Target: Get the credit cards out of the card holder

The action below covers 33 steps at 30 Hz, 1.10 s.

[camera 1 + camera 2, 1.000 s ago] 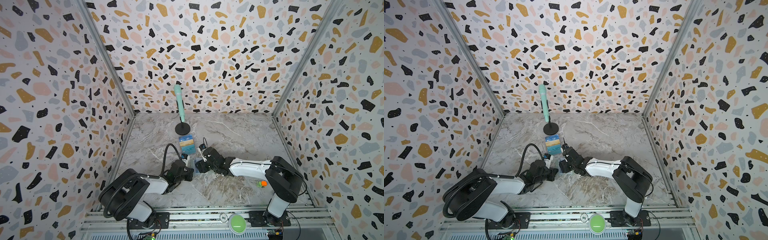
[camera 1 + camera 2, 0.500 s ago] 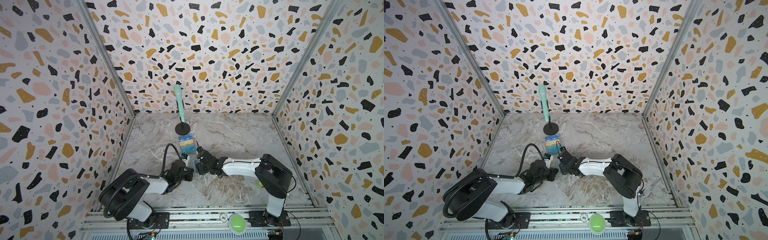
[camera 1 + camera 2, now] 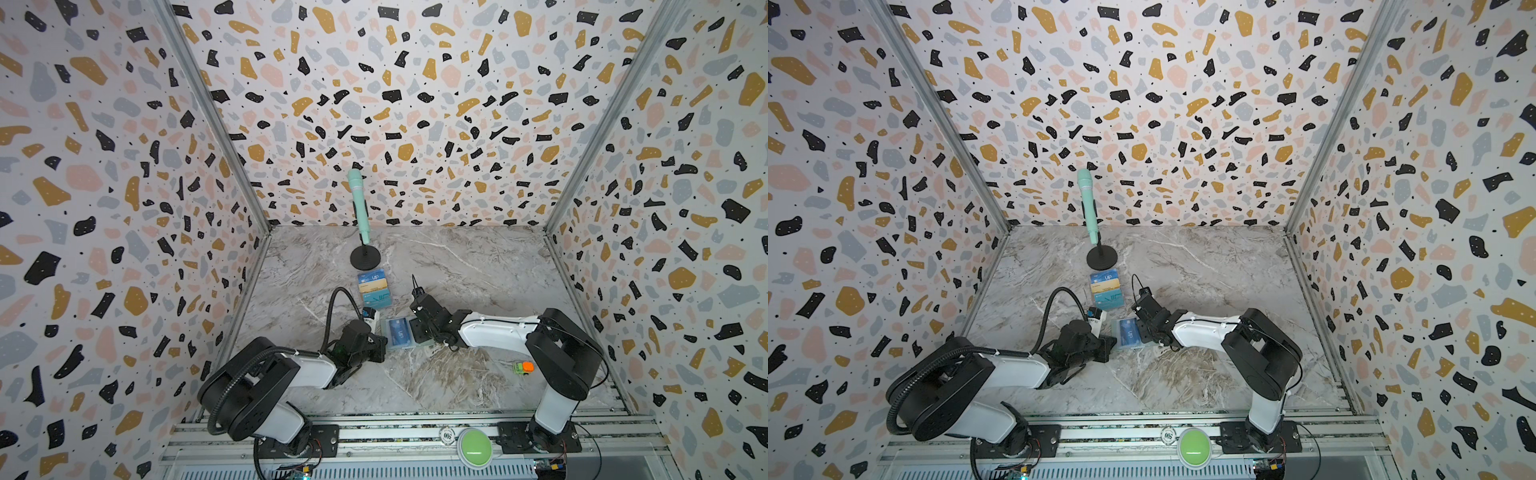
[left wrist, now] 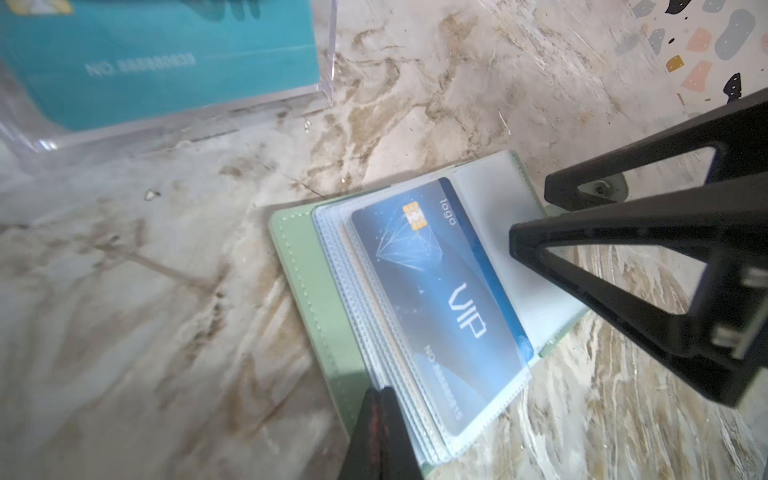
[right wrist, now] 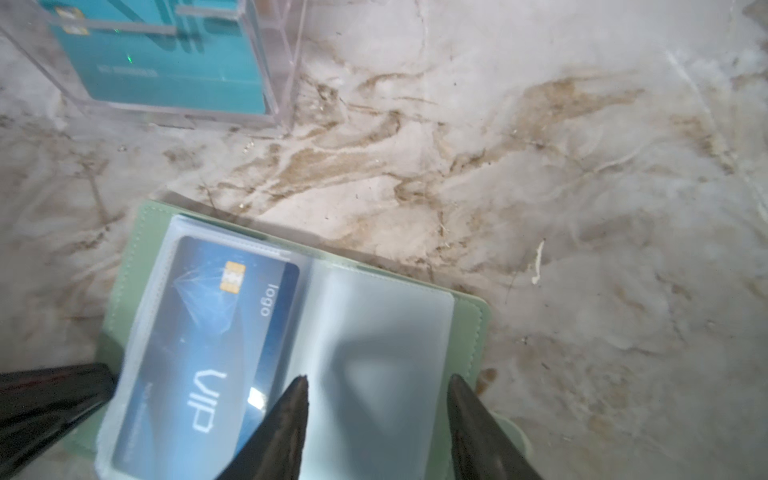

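The mint-green card holder (image 4: 309,291) lies open on the marble table between my two grippers; both top views show it (image 3: 384,332) (image 3: 1116,334). A dark blue credit card (image 4: 440,299) (image 5: 208,332) marked VIP sits inside a transparent sleeve on one page. The facing sleeve page looks empty. My left gripper (image 4: 380,392) (image 3: 380,347) is shut, its tip resting where the green cover meets the sleeve edges. My right gripper (image 5: 378,378) (image 3: 417,332) is open, its fingertips (image 4: 623,266) straddling the empty page. One tip lies close to the card's edge. A yellow card shows behind the holder.
A clear tiered stand (image 3: 375,289) holding cards stands just behind the holder. Farther back is a mint microphone (image 3: 359,208) on a black round base. A small green and orange toy (image 3: 523,367) lies right of the holder. Speckled walls enclose three sides.
My right gripper edged left over the holder, then moved right, past where it began, and its jaws have narrowed. The left gripper and the holder have stayed put.
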### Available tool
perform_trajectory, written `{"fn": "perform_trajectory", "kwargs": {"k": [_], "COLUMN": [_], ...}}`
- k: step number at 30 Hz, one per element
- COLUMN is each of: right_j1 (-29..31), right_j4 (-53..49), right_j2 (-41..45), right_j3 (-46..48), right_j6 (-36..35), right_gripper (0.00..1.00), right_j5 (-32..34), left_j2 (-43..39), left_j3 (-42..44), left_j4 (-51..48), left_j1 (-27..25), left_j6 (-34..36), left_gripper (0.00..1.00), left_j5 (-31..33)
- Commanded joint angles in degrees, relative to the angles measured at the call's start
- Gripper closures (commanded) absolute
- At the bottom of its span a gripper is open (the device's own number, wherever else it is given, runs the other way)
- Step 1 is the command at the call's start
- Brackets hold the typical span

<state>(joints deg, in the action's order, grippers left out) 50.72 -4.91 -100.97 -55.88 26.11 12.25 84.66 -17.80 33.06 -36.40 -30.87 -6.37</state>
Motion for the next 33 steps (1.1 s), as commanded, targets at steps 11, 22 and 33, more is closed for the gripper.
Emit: {"fn": "perform_trajectory", "kwargs": {"k": [11,22,33], "right_j1": [-0.97,-2.0,-6.68], "right_j4": [-6.41,-3.83,6.04], "right_j2": [3.68,10.56,8.75], "right_j3": [1.91,1.71,1.06], "right_j6": [0.52,-2.92,0.02], "right_gripper": [0.52,0.6,0.53], "right_j5": [5.95,-4.02,-32.05], "left_j2": [-0.75,-3.97,-6.19], "left_j3": [1.63,-0.94,-4.77], "left_j4": [-4.39,-7.35,-9.84], "left_j1": [0.1,0.1,0.1], "left_j6": [0.29,1.0,4.08], "left_gripper": [0.95,0.95,0.97], "left_j5": [1.67,3.0,2.68]}}
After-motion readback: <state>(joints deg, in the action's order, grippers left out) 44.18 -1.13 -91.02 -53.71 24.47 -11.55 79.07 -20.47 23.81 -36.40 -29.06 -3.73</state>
